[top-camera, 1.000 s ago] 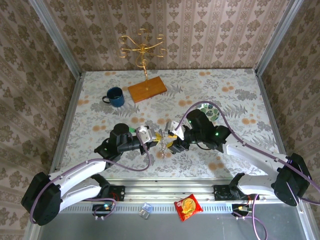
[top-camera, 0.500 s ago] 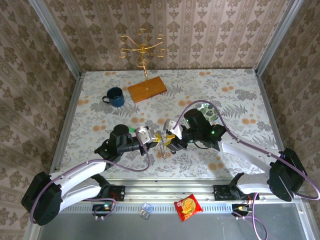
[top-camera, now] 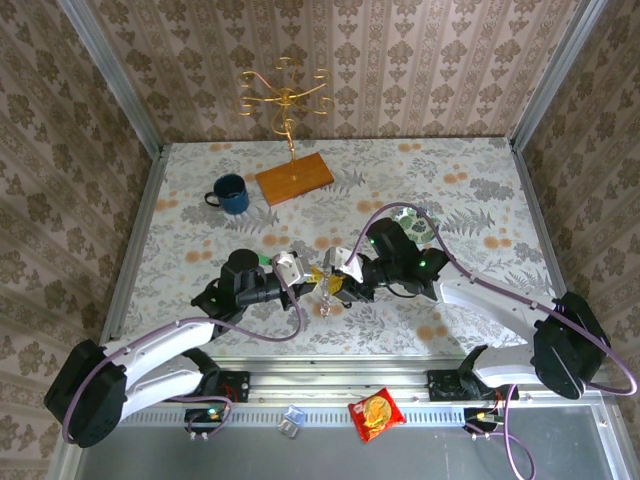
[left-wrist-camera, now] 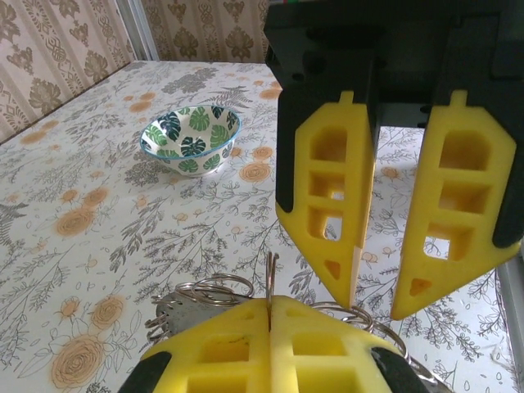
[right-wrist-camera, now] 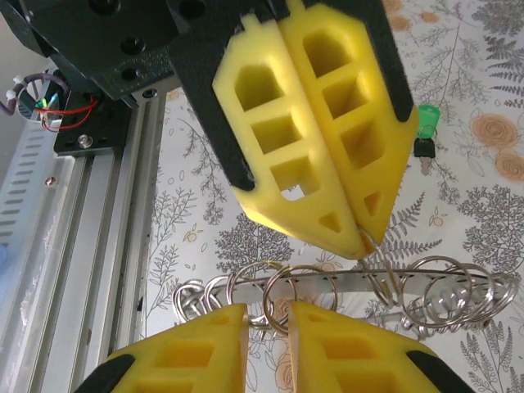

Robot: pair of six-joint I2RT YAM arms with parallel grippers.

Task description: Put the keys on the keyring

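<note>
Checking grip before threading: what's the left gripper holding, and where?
The left gripper is shut on the keyring, pinching the edge of one thin wire loop between its fingertips.

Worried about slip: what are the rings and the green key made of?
Rings: bare metal wire, polished silver, going by the bright glints. Green key: head looks like plastic, flat bright green; blade dark, probably metal, too small to be sure.
</note>
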